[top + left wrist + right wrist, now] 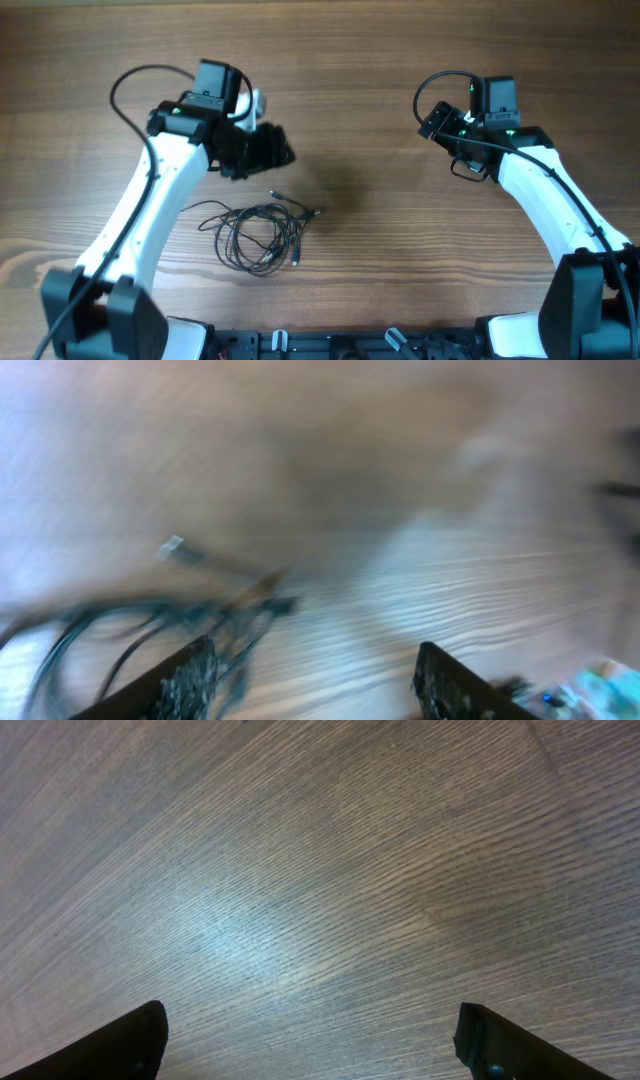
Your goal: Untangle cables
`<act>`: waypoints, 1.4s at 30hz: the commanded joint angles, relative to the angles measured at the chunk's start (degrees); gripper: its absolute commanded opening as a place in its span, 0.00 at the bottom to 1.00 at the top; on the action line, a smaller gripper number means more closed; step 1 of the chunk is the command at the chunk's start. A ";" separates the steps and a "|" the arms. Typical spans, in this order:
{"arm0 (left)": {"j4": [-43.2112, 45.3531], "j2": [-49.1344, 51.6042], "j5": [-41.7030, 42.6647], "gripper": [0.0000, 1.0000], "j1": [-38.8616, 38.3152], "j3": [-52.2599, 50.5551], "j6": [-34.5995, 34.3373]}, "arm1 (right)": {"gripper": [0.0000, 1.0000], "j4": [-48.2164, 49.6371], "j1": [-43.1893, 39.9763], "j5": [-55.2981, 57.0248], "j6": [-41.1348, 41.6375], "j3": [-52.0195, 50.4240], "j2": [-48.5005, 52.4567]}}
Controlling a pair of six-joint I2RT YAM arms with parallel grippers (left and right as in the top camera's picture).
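The cables (257, 231) lie as a loose bundle of thin black loops on the wooden table, with small plug ends reaching toward the right. My left gripper (272, 150) hangs above and just beyond the bundle, open and empty. In the blurred left wrist view the cables (150, 630) show at lower left, next to the left finger (185, 680), and the gripper (315, 660) has nothing between its fingers. My right gripper (432, 118) is far off to the right, open over bare wood. The right wrist view shows that gripper (310, 1030) with its tips wide apart and no cable.
The thicker black wires of the arms loop near each wrist (130, 85) (445, 80). The arm bases and a black rail (330, 345) run along the near edge of the table.
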 commanded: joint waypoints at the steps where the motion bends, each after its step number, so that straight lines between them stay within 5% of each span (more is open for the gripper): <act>1: -8.63 4.66 -13.75 0.55 0.46 0.20 -2.51 | 0.94 -0.07 0.02 -0.28 -0.26 0.22 -0.13; 5: -14.56 6.88 -19.23 0.42 0.46 -0.26 -2.89 | 0.94 -0.70 0.02 -0.37 -0.26 0.22 -0.13; 13: -14.67 7.34 -23.30 0.43 0.48 -6.27 -5.07 | 0.94 -0.85 0.26 -15.37 -10.36 0.22 -0.13; 19: -5.88 7.34 -22.60 0.39 0.46 -12.37 -4.83 | 0.94 -0.94 0.42 -17.97 -10.80 0.22 -0.13; 26: -1.57 7.32 -18.21 0.04 0.44 -13.84 -2.21 | 0.95 -1.31 3.54 -17.94 -10.84 0.22 -0.13; 30: 0.39 7.32 -11.52 0.04 0.44 -12.44 5.70 | 1.00 -1.31 4.00 -17.92 -10.71 0.22 -0.13; 37: -2.36 7.32 -10.93 0.06 0.42 -10.93 5.79 | 0.97 -2.19 4.00 -21.22 -9.60 0.22 -0.13; 40: -5.70 7.32 -11.47 0.46 0.44 -10.95 5.77 | 0.99 -2.95 4.00 -21.84 -9.20 0.22 -0.13; 42: -6.86 7.34 -12.11 0.54 0.42 -11.13 5.73 | 1.00 -3.23 4.02 -21.81 -9.27 0.22 -0.13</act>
